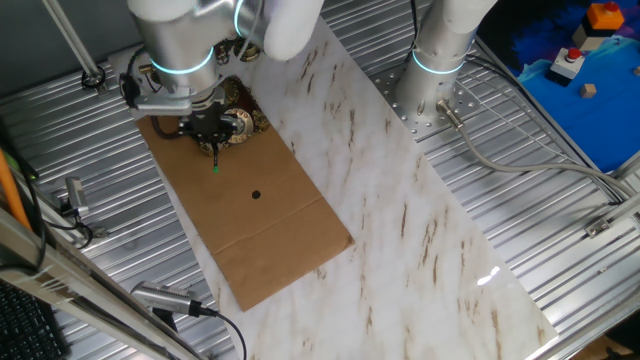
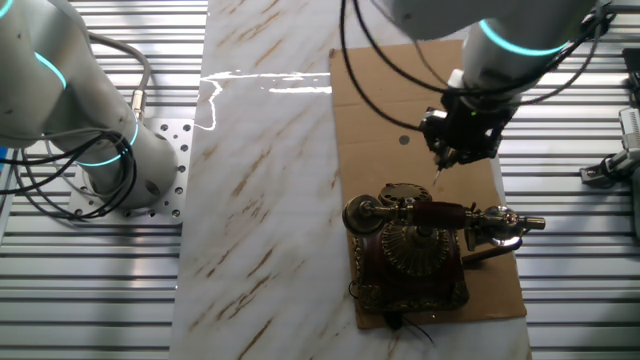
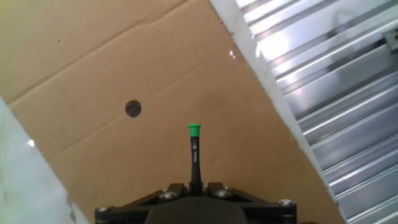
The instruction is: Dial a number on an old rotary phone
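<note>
Phone (image 2: 415, 245) sits on cardboard (image 1: 270, 215) just behind the end effector (image 3: 195, 186), which is clamped on a green-tipped stick (image 3: 194, 152). Risk: stick points at bare cardboard, may miss the dial (image 2: 418, 243) or slip.

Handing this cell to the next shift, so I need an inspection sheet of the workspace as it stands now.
Surface: marble-patterned board on a ribbed metal table, with a cardboard sheet on it.
Job's things: old rotary phone upright on the cardboard, handset resting across its top.
Clutter: small dark dot on the cardboard.
End effector: shut on a thin black green-tipped stick, its tip over bare cardboard beside the phone.
Cables: black cables at the second arm's base; grey hose on the table.
Surroundings: blue mat with small items.
</note>
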